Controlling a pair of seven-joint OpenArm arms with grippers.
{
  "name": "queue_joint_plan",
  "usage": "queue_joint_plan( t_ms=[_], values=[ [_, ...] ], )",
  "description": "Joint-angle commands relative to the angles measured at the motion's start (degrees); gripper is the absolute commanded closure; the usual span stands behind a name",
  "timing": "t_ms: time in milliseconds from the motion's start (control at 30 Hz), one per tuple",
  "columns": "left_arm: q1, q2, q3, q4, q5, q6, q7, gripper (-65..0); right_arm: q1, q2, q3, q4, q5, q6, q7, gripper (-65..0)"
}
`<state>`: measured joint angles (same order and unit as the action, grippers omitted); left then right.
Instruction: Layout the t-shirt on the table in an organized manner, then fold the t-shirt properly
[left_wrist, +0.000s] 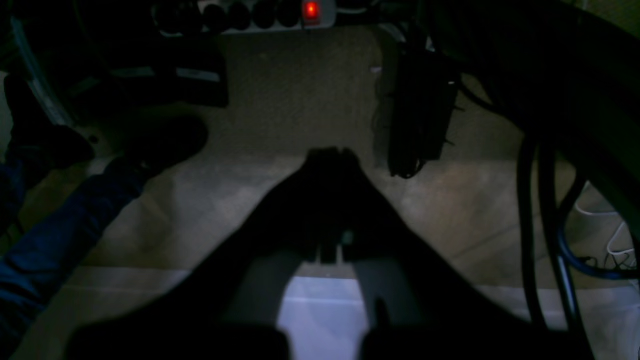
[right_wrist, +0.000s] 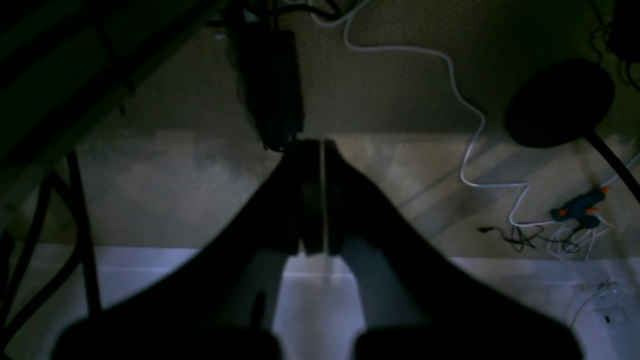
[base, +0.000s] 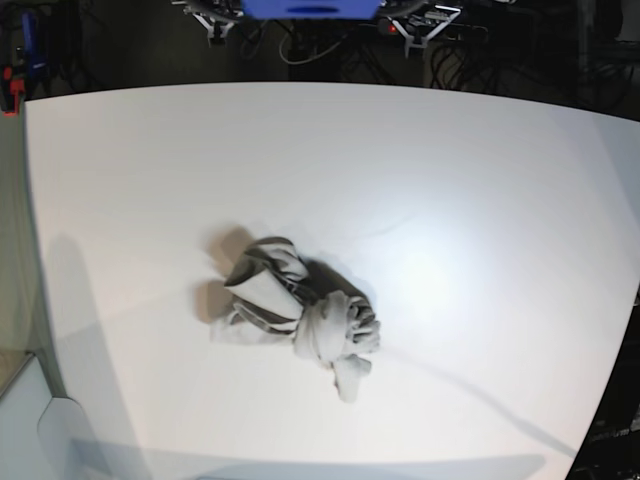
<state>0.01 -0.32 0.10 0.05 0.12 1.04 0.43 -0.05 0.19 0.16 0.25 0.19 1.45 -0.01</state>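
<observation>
The t-shirt is lying crumpled in a compact bundle on the table, slightly left of centre and toward the near edge in the base view. The fabric is twisting into several rolled folds, with one knotted lump at the right end of the bundle and a short flap pointing toward the near side. No sleeve, collar or hem is showing clearly, and the garment is not spread out. It is casting a soft shadow to its left and far side. Neither arm is appearing over the table in the base view.

The left gripper is pointing down at a carpeted floor, well away from the garment. Its two dark fingers are meeting at the tips, so the jaws are standing together with nothing between them. A power strip with a glowing red switch is lying at the far edge of that view, and a leg in blue trousers is showing at the left.

The right gripper is likewise hanging over the floor, jaws pressed together and holding nothing. A white cable is snaking across the carpet to its right, and a small blue and orange tool is lying near the cable's end.
</observation>
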Motion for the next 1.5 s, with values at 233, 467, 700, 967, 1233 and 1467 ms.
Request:
queue_joint_plan(
  t_ms=[233, 467, 700, 967, 1233, 1467],
  values=[
    [2.0, -1.0, -0.1, 0.3, -0.1, -0.8, -0.5, -0.1, -1.8, 0.2, -0.1, 1.8, -0.3, -0.9, 0.1, 0.0],
    [3.9, -2.6, -0.1, 0.3, -0.2, -1.1, -0.6, -0.1, -10.6, 1.0, -0.2, 13.9, -0.5, -0.9, -0.3, 0.0],
    [14.1, -3.2, -0.1, 14.4, -0.2, -1.2, -0.1, -0.1, -19.8, 2.7, -0.2, 25.4, -0.5, -0.7, -0.1, 0.0],
    [27.4, -4.2, -0.6, 35.2, -0.8, -0.8, -0.2, -0.1, -34.8, 3.9, -0.1, 53.0, -0.5, -0.7, 0.0, 0.0],
    [40.3, -4.2, -8.1, 60.1, -4.6, -1.3, 0.1, -0.1, -47.8, 5.6, 0.1, 80.6, -0.5, -0.7, -0.5, 0.0],
    [49.5, -6.1, -8.1, 79.1, -5.0, -1.3, 0.1, -0.1, -54.2, 6.6, 0.3, 95.6, -0.5, -0.7, -0.6, 0.0]
  ],
)
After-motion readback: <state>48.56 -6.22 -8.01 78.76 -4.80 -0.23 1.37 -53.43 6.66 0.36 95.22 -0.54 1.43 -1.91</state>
